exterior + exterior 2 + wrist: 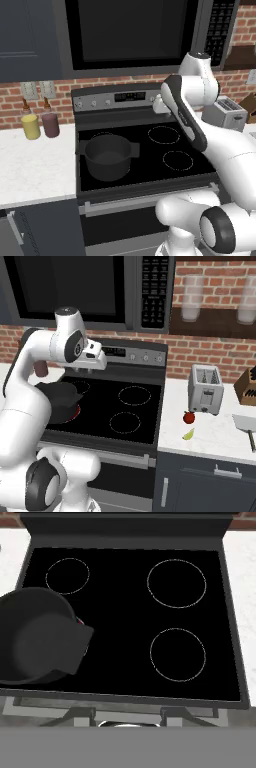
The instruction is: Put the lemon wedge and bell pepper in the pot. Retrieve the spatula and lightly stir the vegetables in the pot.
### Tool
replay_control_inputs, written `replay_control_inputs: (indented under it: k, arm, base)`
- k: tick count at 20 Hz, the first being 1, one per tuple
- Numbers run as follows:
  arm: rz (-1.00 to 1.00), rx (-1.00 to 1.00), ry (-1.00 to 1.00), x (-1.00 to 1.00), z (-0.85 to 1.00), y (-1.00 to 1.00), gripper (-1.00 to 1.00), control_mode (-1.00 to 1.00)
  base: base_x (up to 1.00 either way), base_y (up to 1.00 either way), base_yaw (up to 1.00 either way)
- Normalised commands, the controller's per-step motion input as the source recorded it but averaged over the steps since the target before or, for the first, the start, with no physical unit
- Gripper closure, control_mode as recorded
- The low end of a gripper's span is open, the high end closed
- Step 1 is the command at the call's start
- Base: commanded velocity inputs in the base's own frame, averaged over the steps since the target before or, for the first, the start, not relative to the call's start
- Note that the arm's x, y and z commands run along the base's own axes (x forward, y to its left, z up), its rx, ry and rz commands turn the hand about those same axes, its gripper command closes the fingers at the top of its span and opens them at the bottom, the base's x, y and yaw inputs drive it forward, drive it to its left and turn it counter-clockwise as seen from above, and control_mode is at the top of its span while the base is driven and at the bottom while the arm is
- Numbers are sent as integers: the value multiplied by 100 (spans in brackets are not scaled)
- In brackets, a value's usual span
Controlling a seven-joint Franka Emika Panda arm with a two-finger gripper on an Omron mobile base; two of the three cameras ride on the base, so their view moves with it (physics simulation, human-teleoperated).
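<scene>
Pepper, lemon wedge on counter: light, small, wedge likely slippery; pinch across middle. Gripper over stove, spread unclear.

the pot is showing dark grey with a darker inside, sitting on a glossy black stovetop that is carrying thin white ring outlines. the bell pepper is glowing bright red and the lemon wedge yellow-green on the speckled white counter. a yellow jar and a maroon jar are standing before red brick wall with pale mortar lines. the toaster is shining silver-grey, and the spatula blade is looking light grey.
</scene>
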Motion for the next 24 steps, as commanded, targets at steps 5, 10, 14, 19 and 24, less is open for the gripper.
replay_control_inputs:
  k: [5,10,14,19,24]
  arm:
    - [-1,2,0,1,-14,-55,-100,-100]
    - [-7,22,2,38,-73,-100,-100,-100]
    - [-8,26,1,30,-85,-100,-100,-100]
    - [-15,-1,0,10,-81,-100,-100,-100]
    - [-14,-17,0,17,-73,-86,-100,-100]
  base:
    - [0,0,0]
    - [0,0,0]
    - [0,0,0]
    - [0,0,0]
    - [0,0,0]
